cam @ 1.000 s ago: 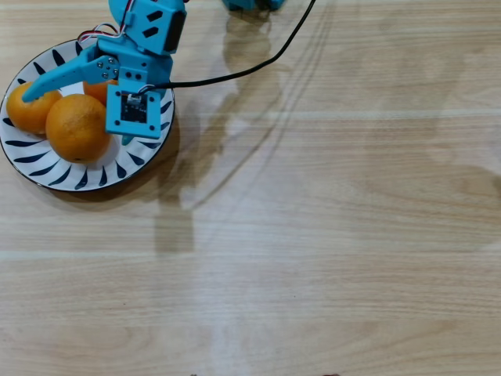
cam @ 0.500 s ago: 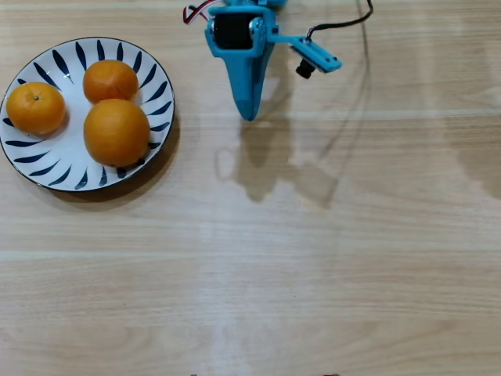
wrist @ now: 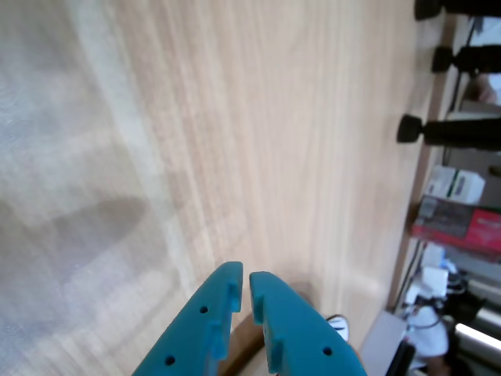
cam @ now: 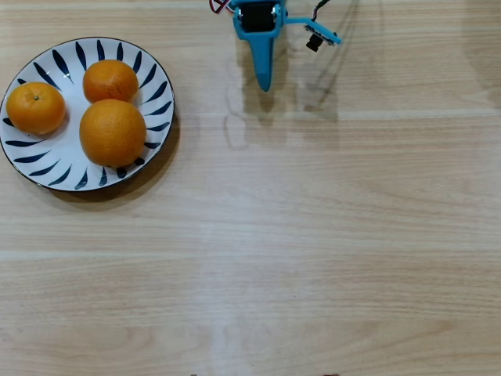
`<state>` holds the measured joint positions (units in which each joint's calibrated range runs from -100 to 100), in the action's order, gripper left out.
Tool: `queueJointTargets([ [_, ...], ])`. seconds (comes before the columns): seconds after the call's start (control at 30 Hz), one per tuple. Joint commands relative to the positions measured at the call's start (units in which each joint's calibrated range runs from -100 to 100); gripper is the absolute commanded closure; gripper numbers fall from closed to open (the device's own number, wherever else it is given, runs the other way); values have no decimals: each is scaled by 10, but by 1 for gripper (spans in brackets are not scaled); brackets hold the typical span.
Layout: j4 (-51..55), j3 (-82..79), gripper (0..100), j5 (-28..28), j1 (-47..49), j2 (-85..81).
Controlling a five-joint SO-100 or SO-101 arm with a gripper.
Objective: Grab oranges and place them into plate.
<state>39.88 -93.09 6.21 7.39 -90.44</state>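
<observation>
All three oranges (cam: 112,131) sit on the plate (cam: 156,74) at the table's (cam: 313,235) left, well apart from the empty, nearly closed gripper (cam: 264,82), which should simply park clear.

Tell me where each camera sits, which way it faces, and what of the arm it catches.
Overhead view: fixed above, looking straight down on the wooden table; the plate with three oranges lies at left, the blue pincer enters from the top edge.
Wrist view: rides the arm, looking along the table toward its far edge and clutter beyond; the pincer shows at bottom, fingertips nearly together.
Shared: the pincer and the wooden table.
</observation>
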Motion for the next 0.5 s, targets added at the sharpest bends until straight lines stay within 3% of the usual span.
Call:
queueJointTargets([
  [0.0, 72, -29, 98, -25, 2, -91],
  [0.47, 116, -65, 98, -24, 27, -91],
])
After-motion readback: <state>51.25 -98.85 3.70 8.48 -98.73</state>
